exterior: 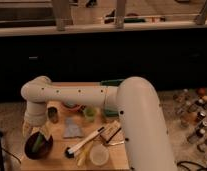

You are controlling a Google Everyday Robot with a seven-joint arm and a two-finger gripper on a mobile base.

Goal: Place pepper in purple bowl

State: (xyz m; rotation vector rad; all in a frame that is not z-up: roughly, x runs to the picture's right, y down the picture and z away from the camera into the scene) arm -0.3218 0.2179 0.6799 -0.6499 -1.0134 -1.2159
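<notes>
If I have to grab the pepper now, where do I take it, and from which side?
Probably across its narrow middle, straight from above. The pepper lies slanted inside the purple bowl, whose wall blocks side approaches. The end effector hangs just over the bowl, close to the pepper's upper end.

Bowl (38,149) at front-left corner of table (57,159), pepper (38,142) inside it, gripper (35,131) just above its back rim, cloth (73,128) to the right, round container (99,155) front-centre, long utensil (87,141) between them, cup (89,113) and second bowl (72,106) behind the cloth.
</notes>
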